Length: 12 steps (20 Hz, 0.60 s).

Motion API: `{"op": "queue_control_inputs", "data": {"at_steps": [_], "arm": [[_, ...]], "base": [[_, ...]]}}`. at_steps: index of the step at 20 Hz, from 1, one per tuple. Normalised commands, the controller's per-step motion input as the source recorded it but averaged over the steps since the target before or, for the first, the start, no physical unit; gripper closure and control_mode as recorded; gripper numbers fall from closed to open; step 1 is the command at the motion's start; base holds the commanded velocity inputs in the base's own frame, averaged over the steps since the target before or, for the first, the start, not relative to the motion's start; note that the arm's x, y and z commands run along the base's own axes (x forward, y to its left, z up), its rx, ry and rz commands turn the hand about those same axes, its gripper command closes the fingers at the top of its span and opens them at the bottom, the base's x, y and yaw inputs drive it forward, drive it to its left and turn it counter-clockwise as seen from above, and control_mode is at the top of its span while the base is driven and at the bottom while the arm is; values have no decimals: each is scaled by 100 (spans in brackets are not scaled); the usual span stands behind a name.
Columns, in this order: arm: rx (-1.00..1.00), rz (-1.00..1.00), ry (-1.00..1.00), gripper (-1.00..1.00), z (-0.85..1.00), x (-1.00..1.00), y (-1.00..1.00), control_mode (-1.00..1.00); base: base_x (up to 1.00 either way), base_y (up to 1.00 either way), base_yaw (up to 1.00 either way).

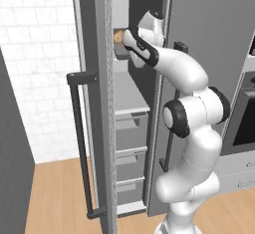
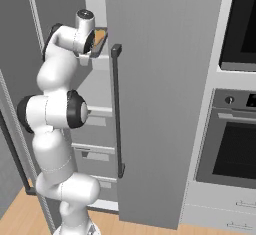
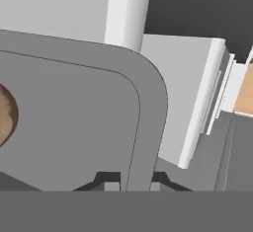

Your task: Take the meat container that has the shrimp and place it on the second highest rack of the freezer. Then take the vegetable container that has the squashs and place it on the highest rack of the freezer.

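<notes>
At the left we see the freezer's open door, a flat matte grey slab seen almost edge-on, with a long dark bar handle running down its face. Past that edge the interior opens: pale smooth shelf boards above and three grey drawers stacked below, each with a recessed grip. The white arm, glossy with dark joint rings, reaches up into the upper part of this narrow opening.

There the tool is closed on the near rim of the vegetable container, one dark fingertip on each side of the raised edge. The container is a shallow dark-grey tray with a thick rim and a broadly rounded corner. A tan, mottled squash shows at the left edge of the hand view, lying inside it. In the right base view the tray is held up high in the freezer, clearly tilted, its far end inside the cavity.

The room is tight: the door edge stands close on the left, and the closed right door with its own vertical handle lies just beside the tray on the right. Beyond the tray's corner a pale shelf edge drops away, with wooden floor far below.
</notes>
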Motion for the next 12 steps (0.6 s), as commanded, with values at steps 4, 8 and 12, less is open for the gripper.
{"op": "queue_control_inputs", "data": {"at_steps": [4,8,12], "arm": [[1,0,6,100,12,79,0,-100],[0,0,8,-100,26,78,2,-100],[14,2,5,-100,11,-11,2,-100]], "base": [[0,0,0],[0,0,0],[0,0,0]]}}
